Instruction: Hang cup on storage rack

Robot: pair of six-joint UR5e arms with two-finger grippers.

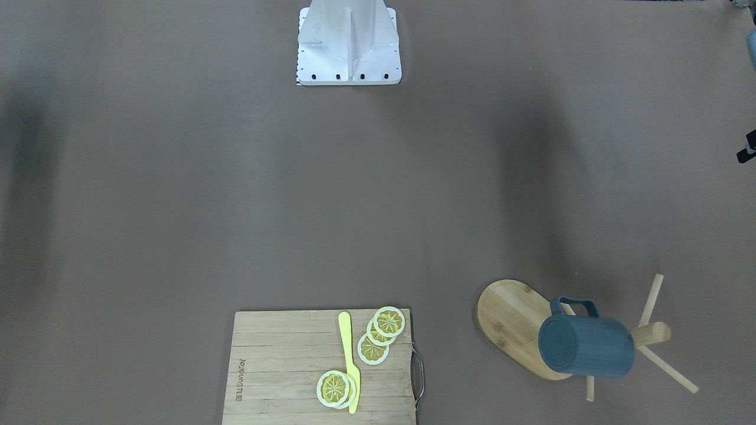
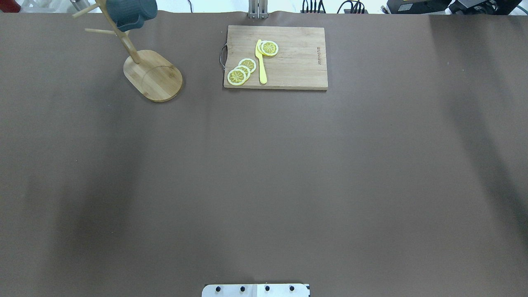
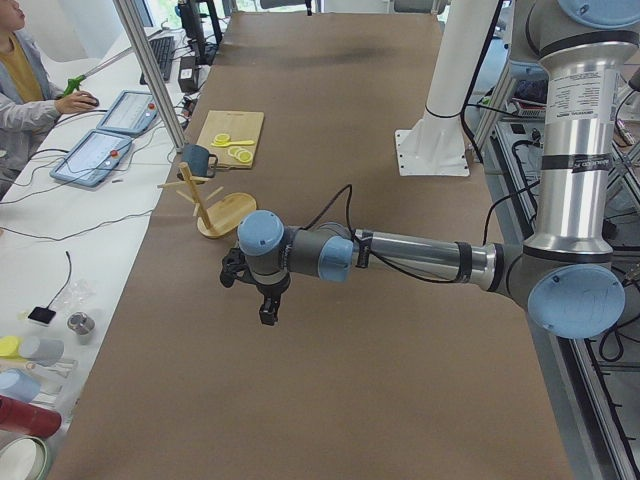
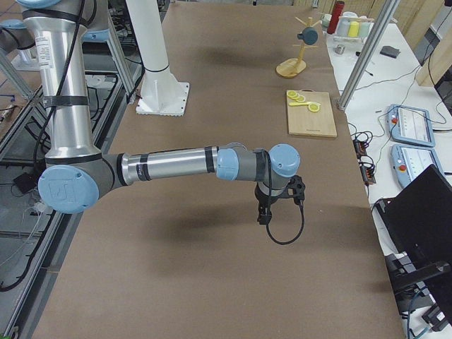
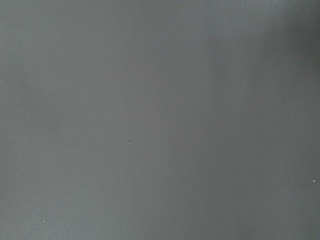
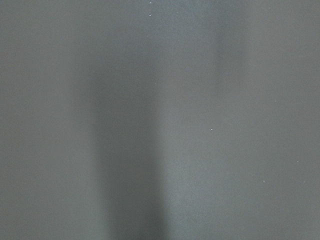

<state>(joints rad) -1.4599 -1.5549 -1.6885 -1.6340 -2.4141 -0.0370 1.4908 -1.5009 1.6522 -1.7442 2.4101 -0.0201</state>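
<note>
Cup (image 1: 585,345) hangs on storage rack (image 1: 508,313); stamp (image 1: 239,381) on cutting board (image 1: 277,354) unreadable.

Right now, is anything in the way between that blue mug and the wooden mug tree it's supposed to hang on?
Nothing visible is. The slate-blue mug already hangs by its loop handle on a thin peg of the light bamboo mug tree. The wooden cutting board with lemon slices lies apart, off to one side.
</note>
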